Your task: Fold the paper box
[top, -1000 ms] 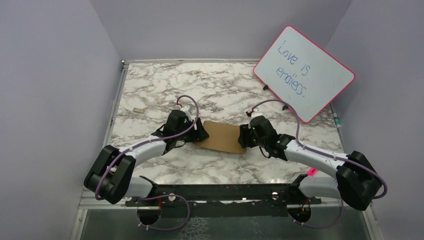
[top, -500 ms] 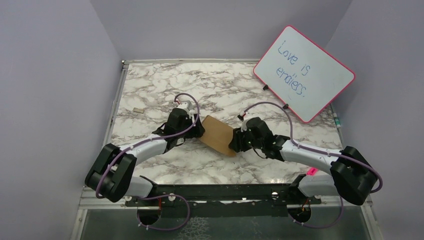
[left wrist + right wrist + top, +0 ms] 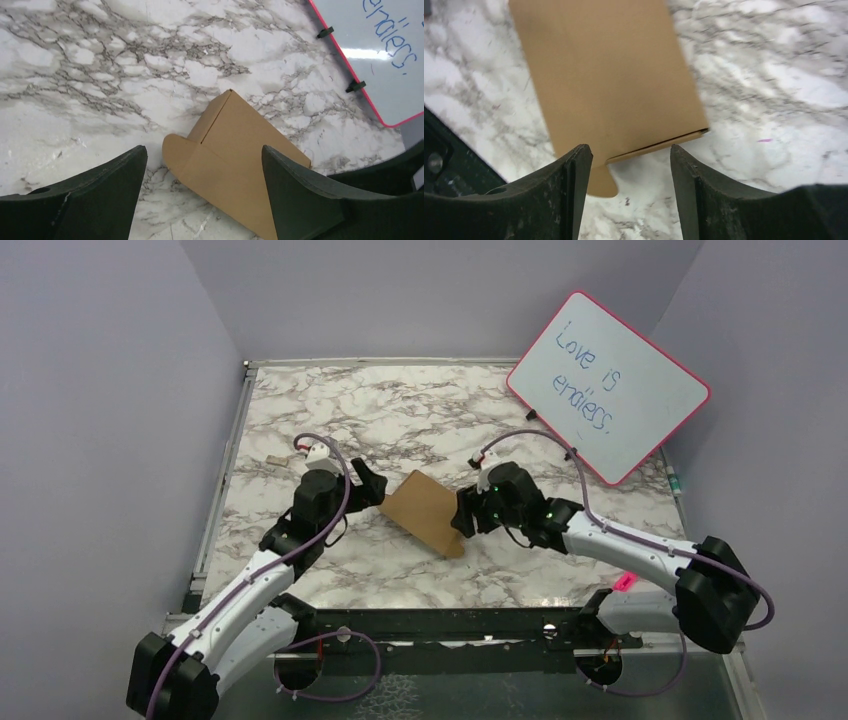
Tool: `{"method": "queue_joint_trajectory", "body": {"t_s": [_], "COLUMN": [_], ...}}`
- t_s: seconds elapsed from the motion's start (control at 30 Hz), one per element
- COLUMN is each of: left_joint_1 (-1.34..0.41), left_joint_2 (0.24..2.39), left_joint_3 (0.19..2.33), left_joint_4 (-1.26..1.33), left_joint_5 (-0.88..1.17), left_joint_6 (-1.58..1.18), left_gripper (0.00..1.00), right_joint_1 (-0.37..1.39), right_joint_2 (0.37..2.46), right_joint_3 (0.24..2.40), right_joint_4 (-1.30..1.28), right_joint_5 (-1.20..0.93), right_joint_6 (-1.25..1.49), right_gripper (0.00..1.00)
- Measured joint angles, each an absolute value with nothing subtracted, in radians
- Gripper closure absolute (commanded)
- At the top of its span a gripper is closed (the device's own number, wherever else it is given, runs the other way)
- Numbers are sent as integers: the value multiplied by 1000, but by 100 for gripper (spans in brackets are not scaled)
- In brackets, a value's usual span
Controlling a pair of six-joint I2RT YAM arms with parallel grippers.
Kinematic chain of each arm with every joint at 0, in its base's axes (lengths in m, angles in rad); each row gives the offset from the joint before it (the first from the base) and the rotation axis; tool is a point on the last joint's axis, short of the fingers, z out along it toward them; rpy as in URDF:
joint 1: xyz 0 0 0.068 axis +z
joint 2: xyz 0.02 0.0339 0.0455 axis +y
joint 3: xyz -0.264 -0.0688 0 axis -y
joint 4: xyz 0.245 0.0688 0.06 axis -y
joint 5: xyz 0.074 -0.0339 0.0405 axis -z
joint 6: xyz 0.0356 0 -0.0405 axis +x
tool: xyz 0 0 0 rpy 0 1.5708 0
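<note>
The paper box (image 3: 425,510) is a partly folded brown cardboard piece lying slanted on the marble table (image 3: 400,420). In the left wrist view the box (image 3: 240,165) shows a rounded flap and a slit. My left gripper (image 3: 372,486) is open just left of the box's near corner, not touching it; its jaws (image 3: 203,148) stand wide apart. My right gripper (image 3: 463,516) is open at the box's right end. In the right wrist view the box (image 3: 609,75) has its end edge and a small tab just between the parted fingertips (image 3: 629,150).
A pink-framed whiteboard (image 3: 608,385) leans at the back right and also shows in the left wrist view (image 3: 380,55). A tiny tan scrap (image 3: 275,459) lies at the left. Grey walls enclose the table. A metal rail (image 3: 430,620) runs along the front edge.
My left gripper has let go of the box and drawn back to the left. The box has turned to a slant and shifted left, with my right gripper following its right end.
</note>
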State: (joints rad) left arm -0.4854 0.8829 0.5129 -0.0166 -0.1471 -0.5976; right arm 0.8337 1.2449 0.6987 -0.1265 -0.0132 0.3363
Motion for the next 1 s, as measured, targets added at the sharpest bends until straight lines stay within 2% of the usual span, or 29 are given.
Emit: {"method": "queue_joint_trajectory", "body": {"t_s": [0.2, 0.57, 1.0], "left_joint_1": [-485, -485, -485], "left_joint_2": [783, 794, 835], "left_joint_3": [402, 317, 290], "left_joint_4": [-55, -36, 55], "left_joint_5": [-79, 93, 163], "left_joint_6": [-672, -753, -775], "left_gripper": [14, 14, 14], "right_joint_1": [679, 573, 470], "right_joint_2": [1331, 1545, 1673], "right_joint_3": [759, 813, 762], "right_joint_4": [-95, 32, 255], "right_joint_5": [-95, -326, -575], "right_joint_6": [308, 321, 427], "right_gripper": [41, 52, 73]}}
